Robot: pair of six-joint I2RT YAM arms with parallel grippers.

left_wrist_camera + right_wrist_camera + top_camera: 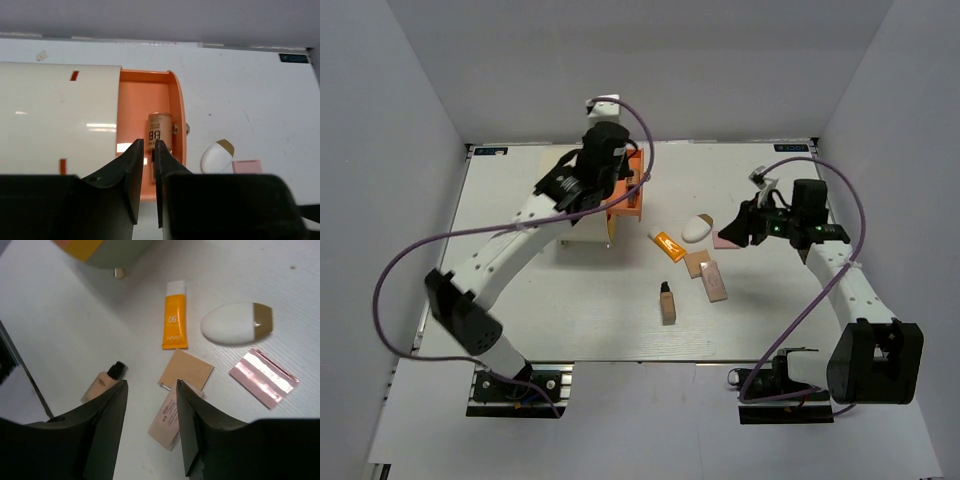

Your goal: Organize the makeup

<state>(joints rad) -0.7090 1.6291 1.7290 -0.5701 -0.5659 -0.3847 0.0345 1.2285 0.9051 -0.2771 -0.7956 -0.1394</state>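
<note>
Though barely begun, looks roughly one piece in: counting a single tan BB tube [160, 127] lying lengthwise in the pulled-out orange drawer [135, 95] of the cream cylinder [60, 115], close to the drawer's curved front and gold knob [187, 129]. Remaining loose on the white desk [570, 310] between the arms: orange-and-white tube [175, 320], white oval compact [232, 324], pink square [264, 377], beige square [186, 370], beige sachet [167, 420], foundation bottle [102, 382]. Reading left end effector [149, 142] as closed down to a slit right over the BB tube's dark lower end; cannot tell whether pinching it or just above it. Reading right end effector [150, 385] as moderately wide, empty, hanging over the beige pieces. Materials: glossy smooth plastic on the cylinder, flatter orange plastic on the drawer; round-bodied printed BB tube; flat squeeze tube, white cap end; pebble-shaped compact, smooth shell, tan tip; foil-like striped sheen on the pink square; matte card-like beige square; thin printed sachet; small tan bottle, black cap, on its side. Judging the thin flat pieces the awkward ones to lift off the desk.
</note>
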